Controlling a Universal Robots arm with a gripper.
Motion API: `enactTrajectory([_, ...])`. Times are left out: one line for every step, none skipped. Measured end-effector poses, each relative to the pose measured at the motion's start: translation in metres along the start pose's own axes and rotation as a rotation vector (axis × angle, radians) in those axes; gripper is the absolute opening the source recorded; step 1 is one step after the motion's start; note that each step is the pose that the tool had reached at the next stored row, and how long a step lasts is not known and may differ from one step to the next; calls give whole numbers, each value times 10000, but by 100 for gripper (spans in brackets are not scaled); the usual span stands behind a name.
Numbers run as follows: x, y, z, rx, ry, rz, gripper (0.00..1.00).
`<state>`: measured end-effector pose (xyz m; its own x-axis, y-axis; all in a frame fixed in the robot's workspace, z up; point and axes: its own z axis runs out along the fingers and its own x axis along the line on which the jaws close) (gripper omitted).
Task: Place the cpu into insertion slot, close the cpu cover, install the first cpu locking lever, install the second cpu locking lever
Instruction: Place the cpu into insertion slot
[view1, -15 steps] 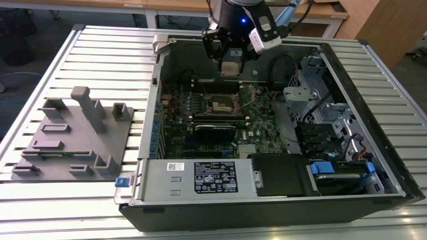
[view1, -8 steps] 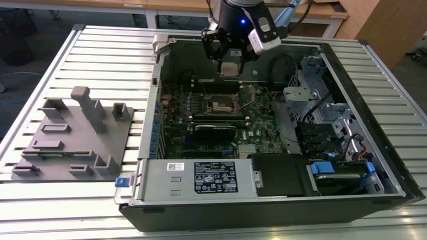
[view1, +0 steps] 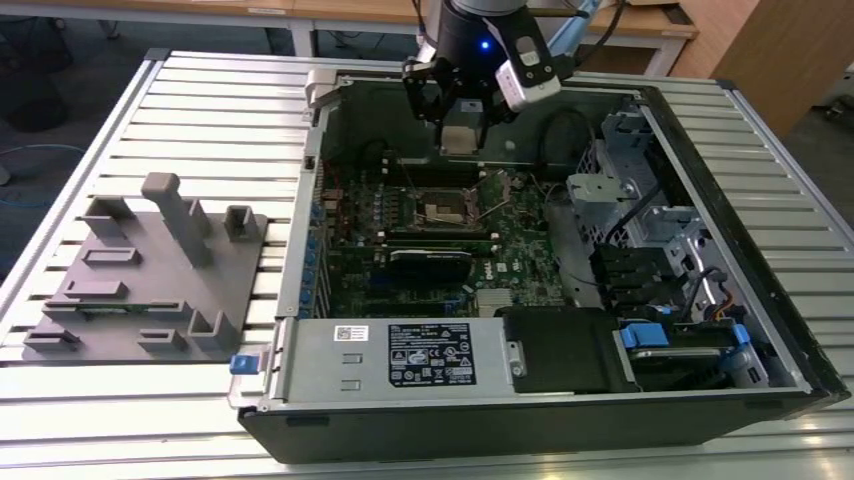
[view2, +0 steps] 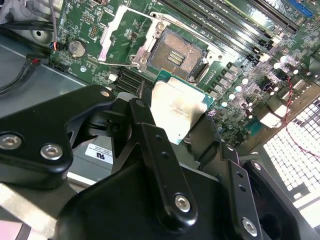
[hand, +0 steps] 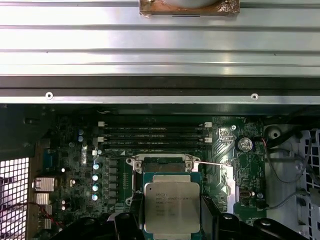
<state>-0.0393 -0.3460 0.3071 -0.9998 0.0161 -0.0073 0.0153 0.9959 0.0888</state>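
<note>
Two black fingers (view2: 150, 145) of the gripper (view2: 172, 117) are clamped on the edges of the cpu (view2: 177, 110) and hold it in the air. Beyond it, the insertion slot (view2: 177, 55) lies uncovered, at six o'clock from the gripper in the exterior view. The cpu cover (view2: 127, 37) stands open beside the slot.

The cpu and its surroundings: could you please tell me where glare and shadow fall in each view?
In the second wrist view the cpu, held in the gripper, wears a pale sheen across its top; in the first wrist view it is evenly lit, while the silvery slats beyond glare white; in the exterior view the computer case is dim inside beside the bright table.
</note>
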Motion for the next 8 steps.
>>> enactTrajectory([0,0,0,0,0,0,54])
enactTrajectory([0,0,1,-1,0,0,54])
enactTrajectory([0,0,2,-1,0,0,54])
enactTrajectory([0,-1,10,-6,-3,0,54])
enactTrajectory([0,-1,18,-4,-2,0,54])
enactTrajectory([0,-2,26,-1,0,0,54])
enactTrajectory([0,-3,34,-2,-1,0,54])
enactTrajectory([1,-3,39,-1,0,1,54])
